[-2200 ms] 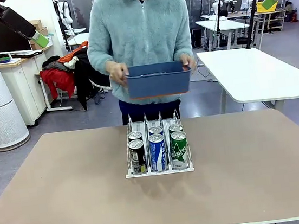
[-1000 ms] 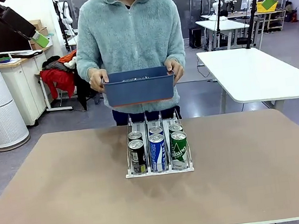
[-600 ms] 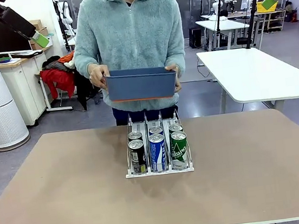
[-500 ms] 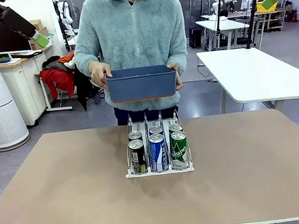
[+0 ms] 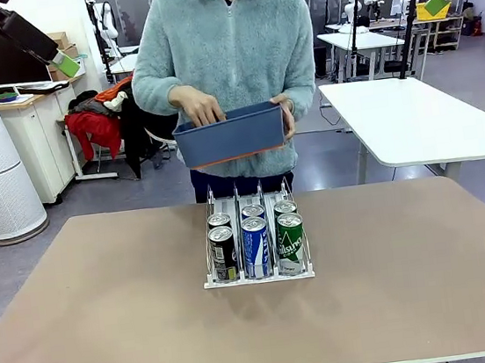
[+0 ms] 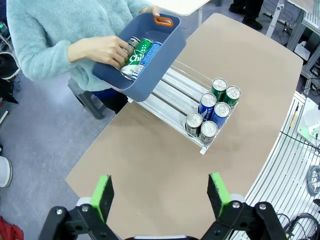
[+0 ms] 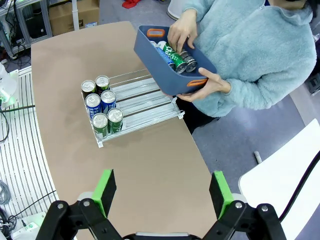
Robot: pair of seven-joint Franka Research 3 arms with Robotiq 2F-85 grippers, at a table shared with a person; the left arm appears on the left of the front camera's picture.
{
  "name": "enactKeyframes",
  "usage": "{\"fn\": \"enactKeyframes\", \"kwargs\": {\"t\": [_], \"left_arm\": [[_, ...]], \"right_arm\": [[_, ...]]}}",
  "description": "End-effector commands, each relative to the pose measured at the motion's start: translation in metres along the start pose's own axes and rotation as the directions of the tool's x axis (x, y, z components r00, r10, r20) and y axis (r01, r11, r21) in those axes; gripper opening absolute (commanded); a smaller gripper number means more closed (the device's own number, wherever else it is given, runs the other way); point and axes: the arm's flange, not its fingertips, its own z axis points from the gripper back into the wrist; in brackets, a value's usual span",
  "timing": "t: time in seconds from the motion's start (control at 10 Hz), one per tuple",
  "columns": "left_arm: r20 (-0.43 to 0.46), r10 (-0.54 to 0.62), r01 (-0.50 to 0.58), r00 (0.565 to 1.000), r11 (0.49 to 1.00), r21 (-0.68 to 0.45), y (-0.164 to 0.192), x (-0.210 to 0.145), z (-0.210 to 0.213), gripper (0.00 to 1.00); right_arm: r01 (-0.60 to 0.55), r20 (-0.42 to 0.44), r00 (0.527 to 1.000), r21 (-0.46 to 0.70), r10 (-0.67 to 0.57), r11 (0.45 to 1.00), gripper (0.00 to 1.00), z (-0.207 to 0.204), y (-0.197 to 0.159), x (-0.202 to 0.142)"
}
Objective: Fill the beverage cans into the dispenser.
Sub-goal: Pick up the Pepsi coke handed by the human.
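Dispenser (image 5: 259, 279) sits mid-table, front lip toward robot. 6 cans (image 5: 256, 248) already in it, 2 per lane, bunched at near end: black in left lane, blue-white centre, green right. Far part of rails is bare. Spare cans (image 6: 137, 52) lie in blue bin (image 5: 233, 138), which person holds tilted above dispenser's far end. One hand (image 6: 102, 50) reaches in among them; other hand (image 7: 207, 87) grips bin's right end.

Left gripper (image 6: 160, 194) & right gripper (image 7: 162, 191) both hang high over table (image 5: 109, 322), jaws spread wide, nothing between pads, well apart from cans and bin.

Handling, prob.: if full, cans are stiff and fairly heavy for their size. Wall is smooth, so slippery; thin skin dents if over-squeezed. Best hold is mid-body across the round, can upright, pads below top rim, moderate squeeze.
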Motion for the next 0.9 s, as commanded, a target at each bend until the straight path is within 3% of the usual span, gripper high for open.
{"fn": "enactKeyframes", "kwargs": {"t": [0.0,0.8], "left_arm": [[-0.001,-0.006,0.006,1.0,1.0,0.002,-0.0004,-0.0016,0.0008,1.0],[-0.001,-0.006,0.006,1.0,1.0,0.002,-0.0004,-0.0016,0.0008,1.0]], "right_arm": [[-0.003,-0.005,1.0,0.001,0.003,1.0,1.0,-0.0007,0.0006,-0.0005],[-0.003,-0.005,1.0,0.001,0.003,1.0,1.0,-0.0007,0.0006,-0.0005]]}}
